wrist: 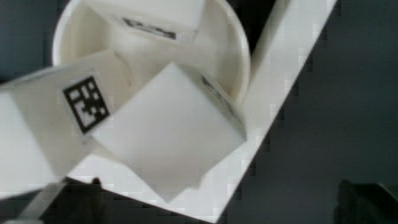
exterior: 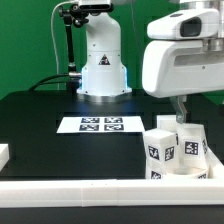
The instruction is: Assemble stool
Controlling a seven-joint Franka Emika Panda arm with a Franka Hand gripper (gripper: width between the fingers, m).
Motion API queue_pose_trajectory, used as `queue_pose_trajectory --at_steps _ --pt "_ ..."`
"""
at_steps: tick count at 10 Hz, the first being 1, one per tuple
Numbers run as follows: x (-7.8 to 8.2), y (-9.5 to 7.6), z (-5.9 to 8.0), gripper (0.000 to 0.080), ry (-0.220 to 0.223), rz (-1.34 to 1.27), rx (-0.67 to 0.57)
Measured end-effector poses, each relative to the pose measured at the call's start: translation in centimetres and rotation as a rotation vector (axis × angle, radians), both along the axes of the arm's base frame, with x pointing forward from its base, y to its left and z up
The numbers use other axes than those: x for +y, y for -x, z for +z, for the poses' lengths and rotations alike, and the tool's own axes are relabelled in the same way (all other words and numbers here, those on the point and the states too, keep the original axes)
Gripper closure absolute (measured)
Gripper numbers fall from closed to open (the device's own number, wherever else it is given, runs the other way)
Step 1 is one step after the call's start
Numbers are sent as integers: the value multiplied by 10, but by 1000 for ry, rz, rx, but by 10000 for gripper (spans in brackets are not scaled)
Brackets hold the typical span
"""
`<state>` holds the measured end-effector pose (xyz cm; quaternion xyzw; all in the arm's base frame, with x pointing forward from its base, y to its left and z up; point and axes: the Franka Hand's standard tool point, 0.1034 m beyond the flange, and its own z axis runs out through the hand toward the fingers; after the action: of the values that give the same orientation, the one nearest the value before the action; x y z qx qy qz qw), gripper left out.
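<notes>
Step in hand: I judge this to be an early pick; none of the stool parts look joined yet, and I am lining up over the pile.
Stool parts: the legs (exterior: 172, 150) stand clustered on the black bench (exterior: 40, 120) toward the exterior view's right, just inside the white border rail (exterior: 100, 195); each shows a black-and-white tag.
Seat disc: in the wrist view a curved white rim, which I take for the seat disc (wrist: 107, 40), lies beyond a tagged leg (wrist: 71, 110) and a second blocky piece tilted corner-up. I can pick out what looks like its rim among the legs in the exterior view.
Arm: the wrist housing hangs right above the leg cluster in the exterior view.
Pincer: the pincer (exterior: 181, 108) is mostly open and grips nothing; only a little of it shows below the housing, and its tips do not show clearly at the wrist camera.
Marker board: the marker board (exterior: 100, 124) lies flat mid-bench, well apart from the parts.
Next move: I would choose one leg, square the jaws to its flat faces, then descend and close. The pieces crowd together, so a finger could nudge a neighbour.
</notes>
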<state>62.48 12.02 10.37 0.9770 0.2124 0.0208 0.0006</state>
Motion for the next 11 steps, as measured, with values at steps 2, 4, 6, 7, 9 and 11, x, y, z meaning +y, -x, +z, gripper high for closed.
queue_pose_trajectory --at_steps 2,4,6,7,9,11 --pt "-5 -1 0 151 15 84 -1" --pt "-9 -1 -1 151 38 218 0" --pt "-8 0 -11 151 49 306 2" --pt "-7 1 -17 151 52 310 7" --pt "-10 4 -27 151 61 314 23" --pt "-7 6 -28 151 61 305 25"
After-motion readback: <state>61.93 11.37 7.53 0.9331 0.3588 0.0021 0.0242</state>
